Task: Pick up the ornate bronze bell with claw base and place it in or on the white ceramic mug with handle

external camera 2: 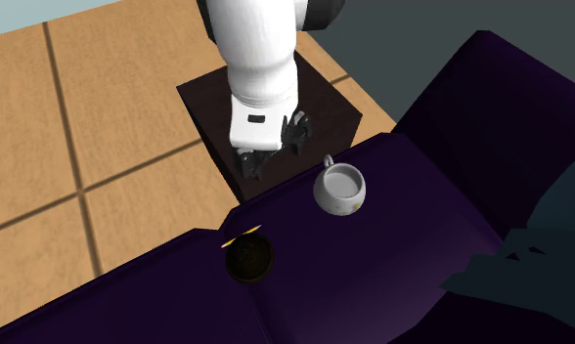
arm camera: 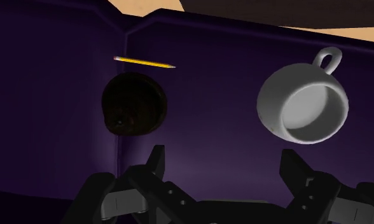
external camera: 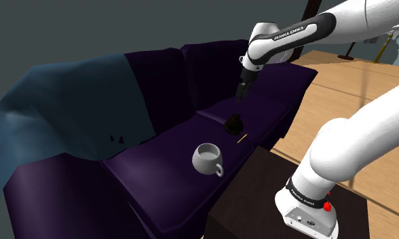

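Bell (arm camera: 133, 104) first: the gripper (arm camera: 222, 153) hangs above the purple sofa seat (arm camera: 211, 95), fingers wide apart and empty (nothing touched yet). It should centre over that dark shape resting on the seat, descend squarely, and miss the yellow pencil (arm camera: 144, 62) just beyond; the white mug (arm camera: 303, 105) stands nearby.

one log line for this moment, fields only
stage: pre-grasp | tool: open, over sofa | bell: on sofa, not held | mug: on sofa, empty, apart from bell | pencil: beside bell

We see a dark brown bell (arm camera: 133, 105), a white mug (arm camera: 303, 108), a yellow pencil (arm camera: 144, 62) and a deep purple sofa (external camera: 157, 149).
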